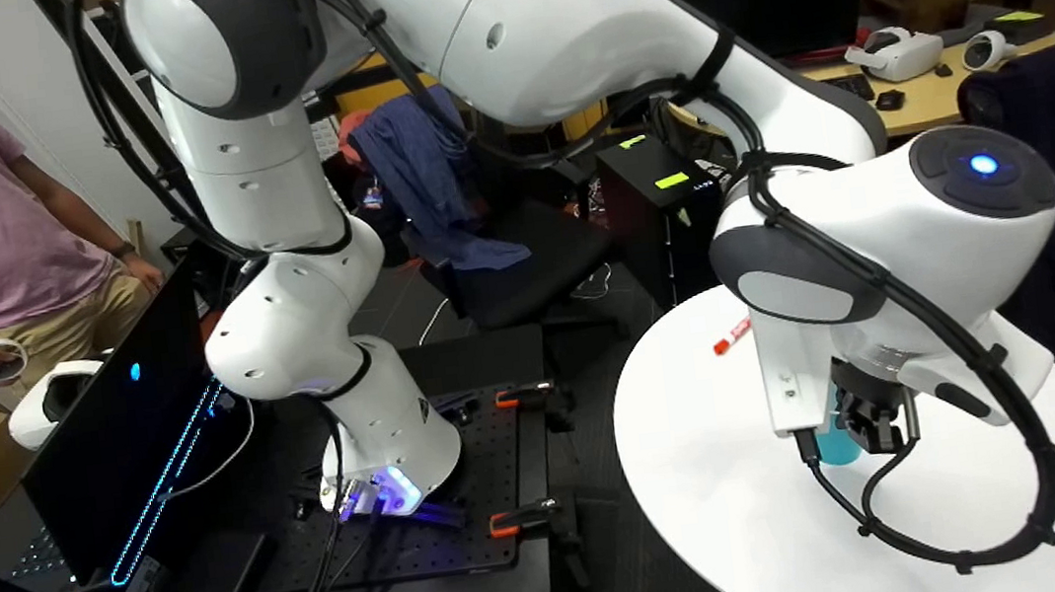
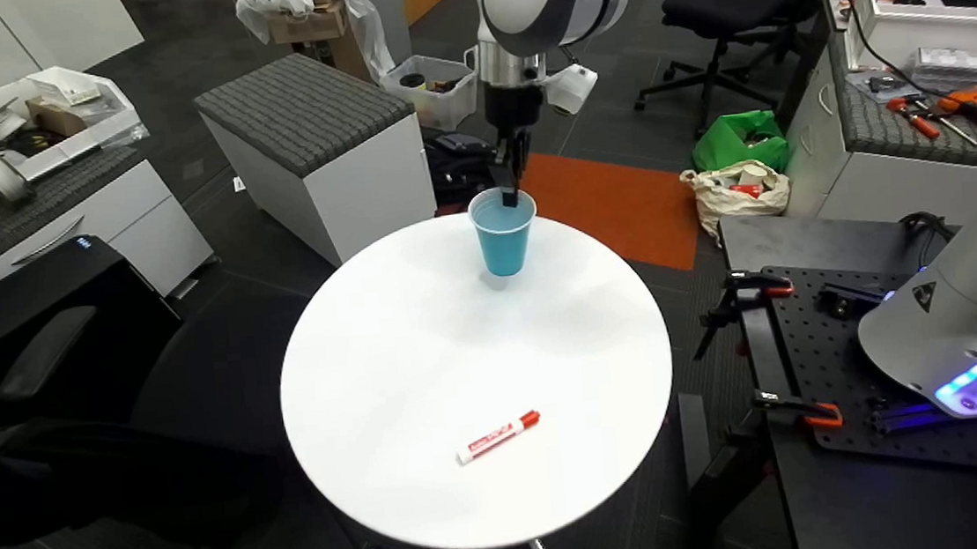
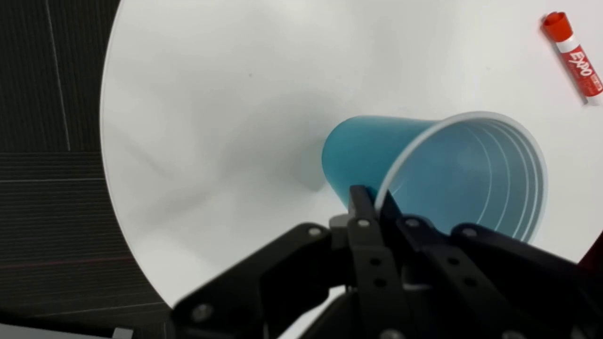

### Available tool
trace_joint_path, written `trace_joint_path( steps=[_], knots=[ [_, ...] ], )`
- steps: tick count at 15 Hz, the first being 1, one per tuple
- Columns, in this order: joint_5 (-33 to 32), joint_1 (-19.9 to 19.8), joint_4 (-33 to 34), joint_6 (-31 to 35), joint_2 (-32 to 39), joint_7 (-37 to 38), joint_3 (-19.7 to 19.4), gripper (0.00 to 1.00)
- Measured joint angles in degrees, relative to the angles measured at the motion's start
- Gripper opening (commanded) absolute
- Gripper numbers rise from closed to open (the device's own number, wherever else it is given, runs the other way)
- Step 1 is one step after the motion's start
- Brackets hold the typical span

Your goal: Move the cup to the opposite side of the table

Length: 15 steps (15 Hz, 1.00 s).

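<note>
The light-blue cup (image 2: pixel 504 251) is upright at the edge of the round white table (image 2: pixel 425 360) in an exterior view. A faint shadow lies under it; I cannot tell if its base touches the top. In an exterior view the cup (image 1: pixel 839 447) is mostly hidden behind my gripper (image 1: pixel 875 425). In the wrist view my gripper (image 3: pixel 377 202) is shut on the cup's rim and wall, one finger inside and one outside. The cup (image 3: pixel 372 146) shows its open mouth there.
A red marker (image 2: pixel 499 437) lies on the table away from the cup; it also shows in the wrist view (image 3: pixel 579 63). A grey-topped cabinet (image 2: pixel 306 113) stands just past the table edge. A dark chair (image 2: pixel 223 377) is beside the table. The robot's base stands on a black bench (image 1: pixel 456 364).
</note>
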Motion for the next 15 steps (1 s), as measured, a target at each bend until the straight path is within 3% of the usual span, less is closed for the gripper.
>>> trace_joint_path(
  steps=[7, 15],
  knots=[
    [3.2, -2.2, 0.1, 0.0, 2.8, -5.7, 0.0, 0.01],
    [3.2, -2.7, 2.0, 0.0, 6.9, -6.2, 0.1, 0.01]
  ],
)
